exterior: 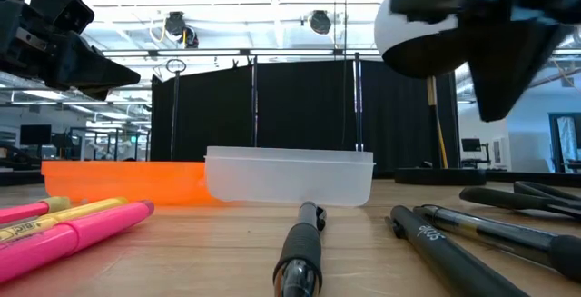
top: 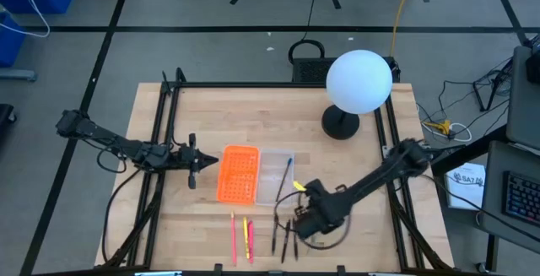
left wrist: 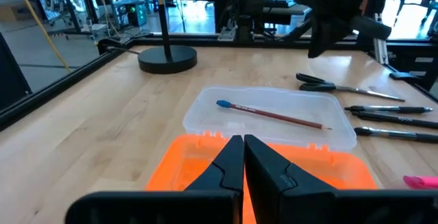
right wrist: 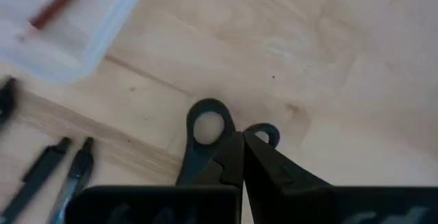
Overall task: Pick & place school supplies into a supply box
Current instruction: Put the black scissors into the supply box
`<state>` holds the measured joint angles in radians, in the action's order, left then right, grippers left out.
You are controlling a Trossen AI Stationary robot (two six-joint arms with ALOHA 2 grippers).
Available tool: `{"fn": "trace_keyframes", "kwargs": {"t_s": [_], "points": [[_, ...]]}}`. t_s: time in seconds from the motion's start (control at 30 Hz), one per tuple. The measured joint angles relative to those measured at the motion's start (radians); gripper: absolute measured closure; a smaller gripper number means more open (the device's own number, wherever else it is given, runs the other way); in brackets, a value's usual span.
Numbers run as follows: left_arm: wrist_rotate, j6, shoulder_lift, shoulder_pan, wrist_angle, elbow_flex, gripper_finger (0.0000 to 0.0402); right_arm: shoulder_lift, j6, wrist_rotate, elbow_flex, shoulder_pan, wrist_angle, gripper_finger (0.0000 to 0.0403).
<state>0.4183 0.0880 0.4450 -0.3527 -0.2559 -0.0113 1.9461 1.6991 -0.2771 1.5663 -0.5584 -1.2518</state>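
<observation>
Behind the desk (top: 354, 166) you can see a black curtain and lit ceiling fixtures, and a white globe lamp (top: 359, 82) stands on its black base toward the far side of the wood top.

Your right end effector (right wrist: 241, 145) is low over the desk at the near right, its fingers pressed together with no gap showing between them. The black loop handles of the scissors (right wrist: 209, 125) lie on the desk below its fingertips; the fingers are clear of the handles and do not touch them. Just beyond this end effector is the clear supply box (top: 276, 177), and one red pencil with a blue tip (left wrist: 274, 116) already lies inside it. Black pens (top: 281, 238) lie on the wood just beside this end effector, toward the near edge.

Your left end effector (left wrist: 243, 157) waits on the left, fingers closed and holding nothing. Directly in front of its tips sits the orange perforated tray (top: 238, 173), which touches the supply box on its far side from this end effector.

Pink and yellow pens (top: 242, 235) rest on the desk nearer the front edge, apart from both trays.
</observation>
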Motion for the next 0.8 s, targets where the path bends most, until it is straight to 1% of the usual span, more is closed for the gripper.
{"fn": "trace_keyframes", "kwargs": {"t_s": [0.07,0.17,0.27,0.33,0.43,0.5,0.67,0.8], "points": [[-0.001,0.005,0.000,0.000,0.000,0.000,0.0380,-0.071,0.065,-0.030,-0.090,-0.014,0.108,0.0403],[-0.001,0.016,0.000,0.000,0.000,0.000,0.0380,-0.169,0.092,-0.025,-0.219,-0.020,0.285,0.0403],[-0.001,0.018,0.000,0.000,0.001,0.000,0.0380,-0.236,0.098,0.026,-0.334,-0.019,0.452,0.0400],[-0.001,0.018,0.000,0.000,0.001,0.000,0.0380,-0.258,0.135,0.073,-0.393,-0.019,0.524,0.0393],[-0.001,0.018,0.000,0.000,0.002,0.000,0.0380,-0.268,0.183,0.151,-0.448,-0.019,0.539,0.0375],[-0.001,0.015,0.000,0.000,0.005,0.000,0.0380,-0.269,0.202,0.174,-0.466,-0.020,0.542,0.0359],[-0.001,0.000,0.000,0.000,0.008,0.000,0.0380,-0.269,0.202,0.147,-0.467,0.003,0.563,0.0315],[0.000,-0.001,0.000,0.000,0.008,0.000,0.0380,-0.268,0.174,0.147,-0.467,0.028,0.568,0.0291]]}}
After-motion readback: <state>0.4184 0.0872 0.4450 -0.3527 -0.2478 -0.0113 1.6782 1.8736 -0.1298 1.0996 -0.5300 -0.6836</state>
